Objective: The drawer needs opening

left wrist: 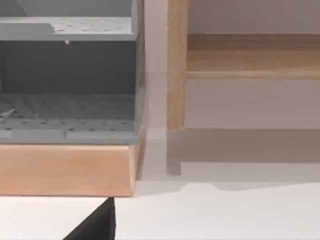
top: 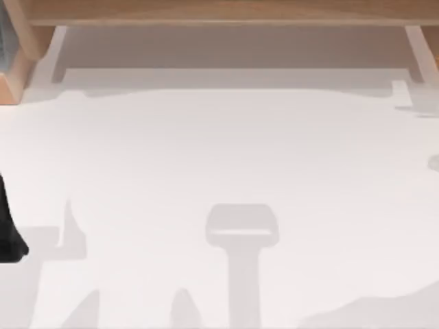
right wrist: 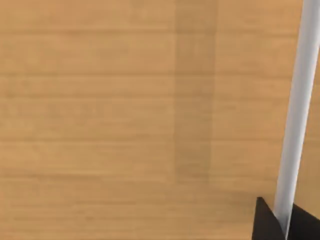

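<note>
Close against the wooden drawer front [right wrist: 125, 120], seen from the right wrist: right gripper [right wrist: 284, 221] set around the pale handle [right wrist: 297, 100], one dark finger [right wrist: 262, 222] on each side of the bar and both pressed against it, nothing else in the grip. Drawer front with level wood grain, a darker upright band across it, handle running slightly tilted just beside that band. Whether pulled out or still flush, impossible to tell. Over at the left edge of the white table [top: 219, 171], from above: left arm [top: 8, 236], well apart from the wooden furniture [top: 219, 12] along the far side. From the left wrist: black tip of the left gripper [left wrist: 97, 225] low over the table, open or closed impossible to tell; beyond it a grey perforated rack [left wrist: 67, 80] on a wooden base [left wrist: 65, 170], and just beside that a wooden leg [left wrist: 176, 65] under a wooden rail [left wrist: 252, 60].
</note>
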Robot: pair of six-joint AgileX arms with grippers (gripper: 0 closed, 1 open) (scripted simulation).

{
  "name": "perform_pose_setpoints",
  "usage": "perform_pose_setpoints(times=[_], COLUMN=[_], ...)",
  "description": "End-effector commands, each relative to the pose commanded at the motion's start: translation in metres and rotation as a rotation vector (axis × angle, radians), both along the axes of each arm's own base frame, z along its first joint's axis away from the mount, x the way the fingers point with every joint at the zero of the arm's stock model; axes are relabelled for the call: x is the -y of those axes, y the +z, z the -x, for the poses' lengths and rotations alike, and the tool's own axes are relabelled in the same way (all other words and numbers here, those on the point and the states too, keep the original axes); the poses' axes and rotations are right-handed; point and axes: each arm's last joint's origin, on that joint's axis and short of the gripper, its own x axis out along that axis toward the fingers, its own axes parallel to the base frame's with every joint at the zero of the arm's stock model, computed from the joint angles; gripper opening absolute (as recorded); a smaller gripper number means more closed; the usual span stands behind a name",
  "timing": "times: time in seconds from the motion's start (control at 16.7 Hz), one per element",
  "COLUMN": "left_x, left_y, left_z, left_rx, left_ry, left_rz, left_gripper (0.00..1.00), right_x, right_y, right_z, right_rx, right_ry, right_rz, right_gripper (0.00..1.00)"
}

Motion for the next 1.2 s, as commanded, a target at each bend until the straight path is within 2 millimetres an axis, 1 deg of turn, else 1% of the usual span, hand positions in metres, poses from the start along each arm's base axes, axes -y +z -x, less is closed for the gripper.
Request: perform_pose_setpoints(times=[0.12, 0.42, 0.54, 0.6, 0.9, 1.02, 1.2], left_x=[0.0, 0.0, 0.0, 0.0, 0.0, 0.0, 0.0], left_y=[0.0, 0.0, 0.0, 0.0, 0.0, 0.0, 0.0], left_z=[0.0, 0.0, 0.0, 0.0, 0.0, 0.0, 0.0], left_rx=[0.0, 0.0, 0.0, 0.0, 0.0, 0.0, 0.0], left_ry=[0.0, 0.0, 0.0, 0.0, 0.0, 0.0, 0.0], left_rz=[0.0, 0.0, 0.0, 0.0, 0.0, 0.0, 0.0], left_gripper=[1.0, 1.0, 1.0, 1.0, 1.0, 1.0, 1.0], right_x=[0.001, 0.0, -0.001, -0.001, -0.001, 0.001, 0.001], right_y=[0.0, -0.001, 0.0, 0.0, 0.0, 0.0, -0.001], right_z=[0.008, 0.048, 0.06, 0.062, 0.062, 0.071, 0.096], right_rx=[0.002, -0.003, -0.001, -0.001, 0.0, 0.003, -0.001], right_ry=[-0.003, 0.001, 0.001, 0.001, 0.0, -0.002, 0.001], right_rz=[0.002, -0.002, -0.001, -0.001, 0.0, 0.003, 0.0], right_gripper=[0.0, 0.0, 0.0, 0.0, 0.0, 0.0, 0.0])
